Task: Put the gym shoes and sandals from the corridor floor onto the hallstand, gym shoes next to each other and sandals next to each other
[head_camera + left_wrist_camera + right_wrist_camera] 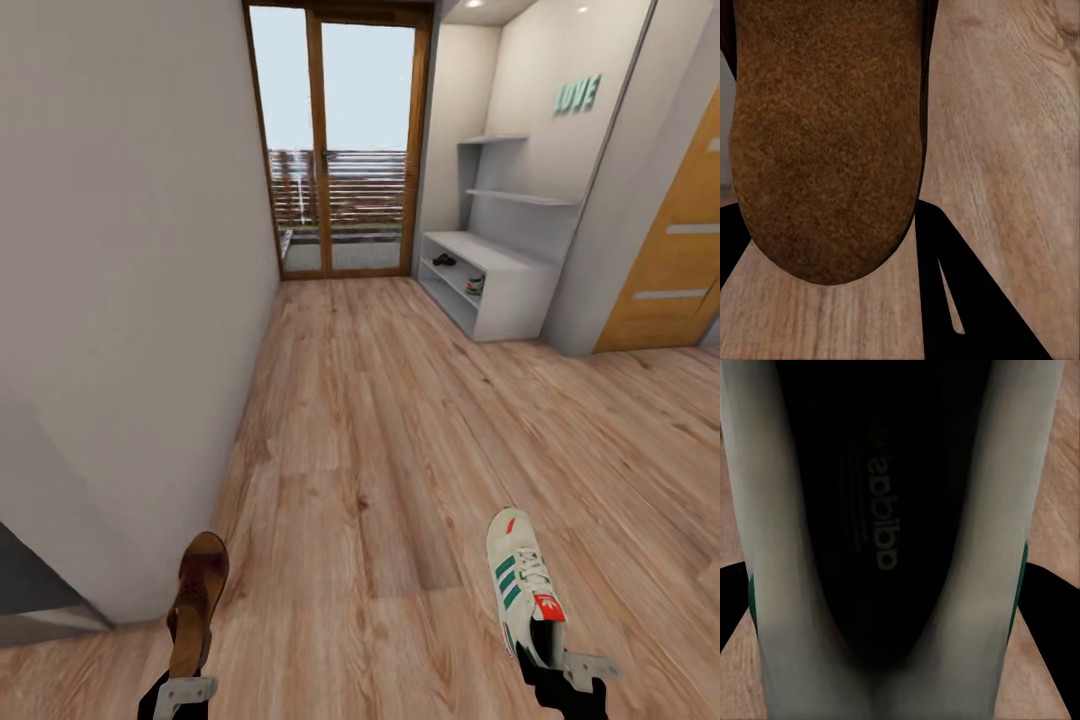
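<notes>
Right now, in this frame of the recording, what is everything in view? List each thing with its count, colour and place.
Brown leather-look sandal: one, held by the left gripper, lower left of the head view.
Cream-white sneaker with green stripes: one, held by the right gripper, lower right.
Pale grey-white shoe rack: one, far right wall, shelves above; one dark shoe and one light shoe in its open bay.
Teal wall lettering: one, above the rack.
Wood-framed glass door: one, corridor end.
Orange-wood door: one, right edge.
Light wood-plank floor: throughout.
Left gripper: black and grey, bottom left.
Right gripper: black and grey, bottom right.
</notes>
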Robot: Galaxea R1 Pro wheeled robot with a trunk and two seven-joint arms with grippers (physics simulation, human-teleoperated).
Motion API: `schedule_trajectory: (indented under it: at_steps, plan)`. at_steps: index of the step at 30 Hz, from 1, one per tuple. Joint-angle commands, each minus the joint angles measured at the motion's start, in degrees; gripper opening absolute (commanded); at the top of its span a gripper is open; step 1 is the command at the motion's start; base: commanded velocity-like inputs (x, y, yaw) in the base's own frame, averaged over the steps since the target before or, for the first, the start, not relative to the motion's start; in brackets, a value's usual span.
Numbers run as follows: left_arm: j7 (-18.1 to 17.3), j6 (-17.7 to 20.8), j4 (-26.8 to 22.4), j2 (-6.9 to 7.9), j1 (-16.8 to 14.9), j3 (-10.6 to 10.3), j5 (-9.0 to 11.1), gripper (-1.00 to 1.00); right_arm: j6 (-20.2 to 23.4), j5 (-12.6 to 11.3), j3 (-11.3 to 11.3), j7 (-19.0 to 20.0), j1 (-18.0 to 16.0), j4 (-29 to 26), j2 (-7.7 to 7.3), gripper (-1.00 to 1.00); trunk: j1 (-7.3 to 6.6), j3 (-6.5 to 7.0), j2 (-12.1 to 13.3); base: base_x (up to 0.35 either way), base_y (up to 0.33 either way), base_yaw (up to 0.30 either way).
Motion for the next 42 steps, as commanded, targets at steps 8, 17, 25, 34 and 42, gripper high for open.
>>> schedule_trajectory:
  at_steps: [8, 17, 25, 34, 42]
  plan:
    - [-0.4, -0.2, 0.0, 0.03, 0.0, 0.6, -0.3, -1.00, -0.2, 0.3, -0.5, 0.5, -0.1, 1.2, 0.03, -1.00, 0.02, -0.05, 0.0, 0.338, -0.010, 0.000]
    - [-0.4, -0.2, 0.0, 0.07, 0.0, 0.7, -0.2, -1.00, -0.2, 0.3, -0.5, 0.5, -0.1, 1.4, 0.03, -1.00, 0.02, -0.05, 0.0, 0.339, 0.000, 0.000]
    - [-0.4, -0.2, 0.0, 0.14, 0.0, 0.8, 0.0, -1.00, -0.2, 0.3, -0.5, 0.5, -0.1, 1.6, 0.03, -1.00, 0.02, -0.05, 0.0, 0.339, 0.000, 0.000]
    - [-0.5, -0.2, 0.0, 0.10, 0.0, 0.7, 0.0, -1.00, -0.2, 0.3, -0.5, 0.5, -0.1, 1.6, 0.03, -1.00, 0.02, -0.05, 0.0, 0.339, 0.000, 0.000]
    - [-0.5, -0.2, 0.1, 0.09, 0.0, 0.7, 0.0, -1.00, -0.3, 0.3, -0.5, 0.5, -0.1, 1.6, 0.03, -1.00, 0.02, -0.05, 0.0, 0.339, 0.000, 0.000]
